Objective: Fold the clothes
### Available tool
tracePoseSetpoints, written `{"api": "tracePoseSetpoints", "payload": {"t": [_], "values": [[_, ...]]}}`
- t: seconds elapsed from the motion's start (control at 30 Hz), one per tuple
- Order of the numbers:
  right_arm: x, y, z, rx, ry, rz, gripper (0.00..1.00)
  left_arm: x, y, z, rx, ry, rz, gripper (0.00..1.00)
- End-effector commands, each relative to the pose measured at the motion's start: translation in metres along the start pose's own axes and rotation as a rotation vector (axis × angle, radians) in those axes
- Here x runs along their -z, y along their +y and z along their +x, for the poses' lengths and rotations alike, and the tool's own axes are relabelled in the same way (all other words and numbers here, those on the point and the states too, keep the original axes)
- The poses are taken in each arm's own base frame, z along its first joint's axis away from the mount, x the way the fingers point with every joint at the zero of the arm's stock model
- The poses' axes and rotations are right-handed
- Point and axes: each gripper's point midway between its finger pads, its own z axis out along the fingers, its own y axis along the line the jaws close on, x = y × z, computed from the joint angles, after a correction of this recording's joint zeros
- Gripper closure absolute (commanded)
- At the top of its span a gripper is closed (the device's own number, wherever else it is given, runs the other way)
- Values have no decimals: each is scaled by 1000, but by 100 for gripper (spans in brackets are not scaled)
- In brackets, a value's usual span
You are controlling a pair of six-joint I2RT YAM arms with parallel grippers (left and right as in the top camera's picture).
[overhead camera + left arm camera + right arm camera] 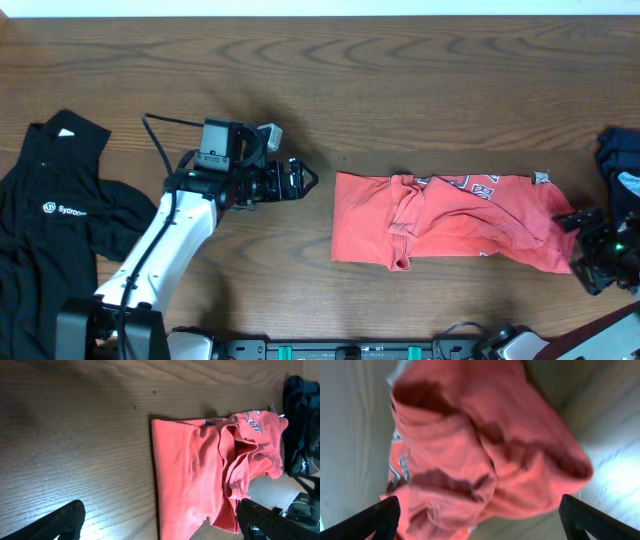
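The coral-red T-shirt (450, 220) lies partly folded as a long band on the wooden table, right of centre, with white-outlined dark lettering along its far edge. It shows in the left wrist view (200, 465) and fills the right wrist view (480, 445). My left gripper (300, 180) is open and empty, just left of the shirt's left edge; its jaws (160, 522) are spread wide. My right gripper (590, 250) is open at the shirt's right end, its fingers (480, 517) wide apart with the cloth between and ahead of them. A black collared shirt (55, 220) with a small white logo lies at the far left.
A dark blue garment (620, 165) lies bunched at the table's right edge, also seen in the left wrist view (300, 420). The left arm's white link (165, 245) crosses the table's front left. The table's far edge (320, 14) runs along the top.
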Motion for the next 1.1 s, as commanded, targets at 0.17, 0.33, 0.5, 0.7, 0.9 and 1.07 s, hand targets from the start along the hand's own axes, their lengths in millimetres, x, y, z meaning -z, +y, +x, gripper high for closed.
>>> {"api": "tracePoseSetpoints", "payload": {"t": [0.17,0.33,0.5,0.7,0.9,1.07], "values": [[-9,18,-30,83,-72,-154,6,2,-2,-1,-52,1,-10,2],[-28,28,-43,99,-44,-263,7,2,-1,2,-69,10,-12,2],[-44,30,-33,33,124,-332,1,2,1,8,-90,34,-19,2],[-43,5,-21,108,306,-170,1,2,1,9,-112,39,-19,2],[-26,13,-35,118,312,-149,1,2,1,9,-111,39,-19,2],[-7,25,-46,164,313,-153,3,2,1,10,-109,42,-20,2]]}}
